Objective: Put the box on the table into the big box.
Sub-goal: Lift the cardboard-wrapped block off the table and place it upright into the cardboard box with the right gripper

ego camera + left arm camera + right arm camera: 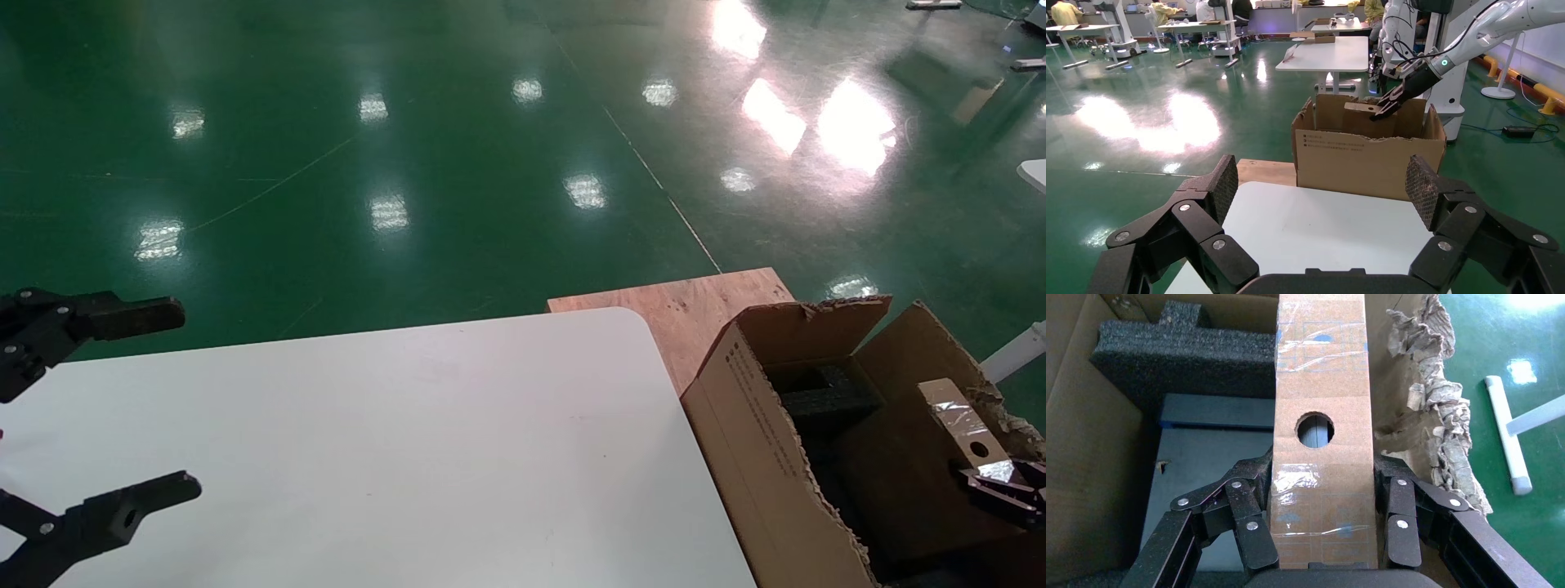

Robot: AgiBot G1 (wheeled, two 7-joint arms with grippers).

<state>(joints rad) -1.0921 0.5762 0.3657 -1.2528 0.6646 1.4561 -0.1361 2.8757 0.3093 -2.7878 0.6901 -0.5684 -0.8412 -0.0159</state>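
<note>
black left gripper (pixel 176 400) hangs spread wide, grasping nothing, over the white table (pixel 409 457) at 9 o'clock in the head view. at 3 o'clock stands the big box (pixel 760 441), corrugated brown, ragged flap edges, black foam (pixel 1187 352) inside. the right gripper (pixel 1321 496) clamps the box (pixel 1320 435), a narrow taped brown carton with one round hole, inside the big box's opening.

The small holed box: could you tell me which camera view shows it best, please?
The right wrist view: the box fills the frame, hole and tape clear, clamped in the right tool. The head view shows it partly, at the big box; the left wrist view shows it distant.
</note>
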